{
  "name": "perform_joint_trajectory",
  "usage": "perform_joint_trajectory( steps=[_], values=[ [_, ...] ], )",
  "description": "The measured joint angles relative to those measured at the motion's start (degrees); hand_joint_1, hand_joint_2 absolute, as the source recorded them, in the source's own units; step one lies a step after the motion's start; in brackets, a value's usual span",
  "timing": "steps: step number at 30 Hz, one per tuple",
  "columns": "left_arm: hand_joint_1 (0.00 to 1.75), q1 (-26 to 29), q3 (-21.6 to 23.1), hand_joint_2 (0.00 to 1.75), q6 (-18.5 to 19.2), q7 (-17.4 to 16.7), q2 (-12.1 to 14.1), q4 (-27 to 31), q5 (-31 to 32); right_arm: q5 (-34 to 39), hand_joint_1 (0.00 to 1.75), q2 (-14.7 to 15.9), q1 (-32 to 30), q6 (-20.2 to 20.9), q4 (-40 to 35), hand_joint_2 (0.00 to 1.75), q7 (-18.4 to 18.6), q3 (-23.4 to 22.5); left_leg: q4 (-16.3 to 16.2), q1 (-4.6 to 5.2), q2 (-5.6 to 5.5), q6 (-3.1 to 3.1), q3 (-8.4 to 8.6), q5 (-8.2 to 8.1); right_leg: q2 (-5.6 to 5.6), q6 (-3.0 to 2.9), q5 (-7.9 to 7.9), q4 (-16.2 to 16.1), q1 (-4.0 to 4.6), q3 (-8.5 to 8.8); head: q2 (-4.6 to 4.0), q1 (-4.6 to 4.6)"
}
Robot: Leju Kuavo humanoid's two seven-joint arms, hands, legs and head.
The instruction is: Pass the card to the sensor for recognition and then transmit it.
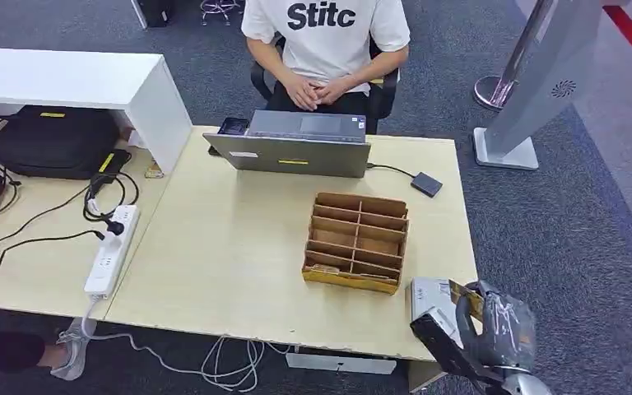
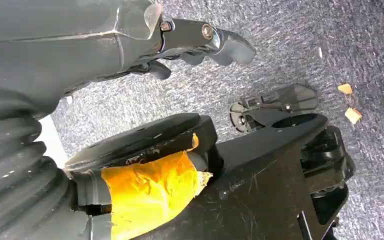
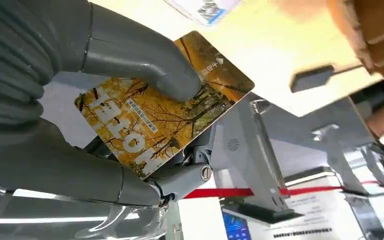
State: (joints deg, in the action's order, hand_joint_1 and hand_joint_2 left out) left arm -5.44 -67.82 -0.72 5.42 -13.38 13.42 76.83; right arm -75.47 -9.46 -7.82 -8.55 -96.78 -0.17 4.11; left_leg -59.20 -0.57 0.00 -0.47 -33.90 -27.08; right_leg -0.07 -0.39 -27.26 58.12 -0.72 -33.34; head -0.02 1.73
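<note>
My right hand (image 1: 498,329) hovers off the table's front right corner and holds a card (image 3: 155,105) printed with yellow autumn trees and white letters. The thick grey thumb (image 3: 145,60) presses on the card's face, with the darker fingers under it. In the head view only the card's yellow edge (image 1: 466,291) shows above the hand. The sensor (image 1: 426,183), a small dark square pad, lies on the far right of the table, wired to the laptop (image 1: 296,152). My left hand (image 2: 190,40) hangs over grey carpet with nothing in its fingers.
A cardboard divider box (image 1: 356,241) stands to the left of the way from my right hand to the sensor. A small grey-white box (image 1: 428,298) sits at the table's front right corner. A person (image 1: 325,41) sits behind the laptop, hands clasped. A power strip (image 1: 111,251) and cables lie to the left.
</note>
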Motion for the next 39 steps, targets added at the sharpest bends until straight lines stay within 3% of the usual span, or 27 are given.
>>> perform_joint_trajectory(
  steps=[39],
  values=[
    [0.0,-0.1,0.0,1.75,-0.2,0.0,0.0,0.0,0.5,-3.7,1.75,0.0,1.5,2.3,10.0,1.75,1.9,-0.1,0.0,0.0,-0.01,0.0,-0.01,0.0,-0.01,0.01,-0.01,0.0,0.0,0.01,0.0,-0.02]
  ],
)
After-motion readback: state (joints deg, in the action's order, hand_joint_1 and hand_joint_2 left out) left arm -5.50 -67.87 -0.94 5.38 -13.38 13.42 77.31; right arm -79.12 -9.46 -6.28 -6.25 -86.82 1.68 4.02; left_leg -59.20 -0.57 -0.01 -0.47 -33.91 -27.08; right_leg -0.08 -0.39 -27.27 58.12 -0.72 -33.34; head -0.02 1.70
